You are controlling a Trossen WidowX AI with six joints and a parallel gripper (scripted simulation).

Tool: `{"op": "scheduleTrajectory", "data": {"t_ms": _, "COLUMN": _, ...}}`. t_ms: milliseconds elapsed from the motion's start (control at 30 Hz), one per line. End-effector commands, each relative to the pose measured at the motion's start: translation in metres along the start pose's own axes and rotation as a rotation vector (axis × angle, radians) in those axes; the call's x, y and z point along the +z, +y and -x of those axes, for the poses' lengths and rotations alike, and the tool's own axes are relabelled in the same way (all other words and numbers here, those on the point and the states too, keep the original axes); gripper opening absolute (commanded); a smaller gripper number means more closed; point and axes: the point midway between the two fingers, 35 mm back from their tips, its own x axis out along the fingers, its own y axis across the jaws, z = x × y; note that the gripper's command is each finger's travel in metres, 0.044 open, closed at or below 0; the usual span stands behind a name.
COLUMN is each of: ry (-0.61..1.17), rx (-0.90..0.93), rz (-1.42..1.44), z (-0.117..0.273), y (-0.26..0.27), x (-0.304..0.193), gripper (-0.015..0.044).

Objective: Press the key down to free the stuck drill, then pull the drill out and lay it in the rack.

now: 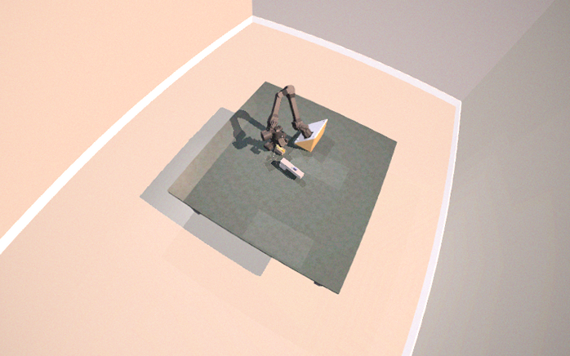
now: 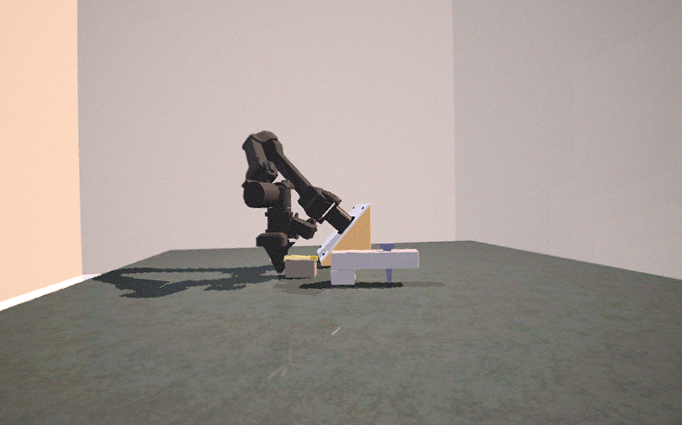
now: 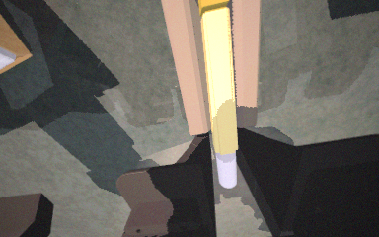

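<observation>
The drill [image 1: 281, 149] [image 2: 299, 258] [image 3: 220, 64] is a yellow bar with a pale lavender shank. It lies lengthwise in the groove of the pinkish-brown rack [image 2: 300, 267] [image 3: 184, 64], between its two rails. My gripper [image 2: 280, 270] [image 3: 214, 128] is low at the rack's end, its fingers on both sides of the drill's shank end. They are slightly open, with a thin gap beside the shank; the tips are partly hidden. The blue key [image 1: 294, 168] [image 2: 386, 246] sits upright through the pale pink block [image 1: 286, 163] [image 2: 360, 258].
The orange wedge [image 1: 318, 137] [image 2: 358, 236] with a white sloping face [image 1: 315, 127] [image 2: 333, 242] carries the arm's base and stands behind the pale block. The arm arches over from it. The dark green table [image 1: 268, 190] [image 2: 398, 362] bears everything.
</observation>
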Motion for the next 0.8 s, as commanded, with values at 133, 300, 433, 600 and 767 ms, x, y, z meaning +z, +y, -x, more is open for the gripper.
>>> {"op": "scheduleTrajectory", "data": {"t_ms": 133, "ry": 0.001, "rx": -0.001, "rz": -0.004, "z": 0.000, "y": 0.000, "x": 0.000, "gripper": 0.0262}}
{"op": "scheduleTrajectory", "data": {"t_ms": 300, "ry": 0.001, "rx": -0.001, "rz": -0.004, "z": 0.000, "y": 0.000, "x": 0.000, "gripper": 0.0394}}
{"op": "scheduleTrajectory", "data": {"t_ms": 433, "ry": -0.001, "rx": 0.000, "rz": -0.003, "z": 0.005, "y": 0.000, "x": 0.000, "gripper": 0.0440}}
{"op": "scheduleTrajectory", "data": {"t_ms": 600, "ry": -0.005, "rx": 0.000, "rz": 0.001, "z": 0.027, "y": 0.001, "x": 0.002, "gripper": 0.0440}}
{"op": "scheduleTrajectory", "data": {"t_ms": 767, "ry": -0.006, "rx": 0.001, "rz": 0.001, "z": 0.046, "y": 0.001, "x": 0.003, "gripper": 0.0440}}
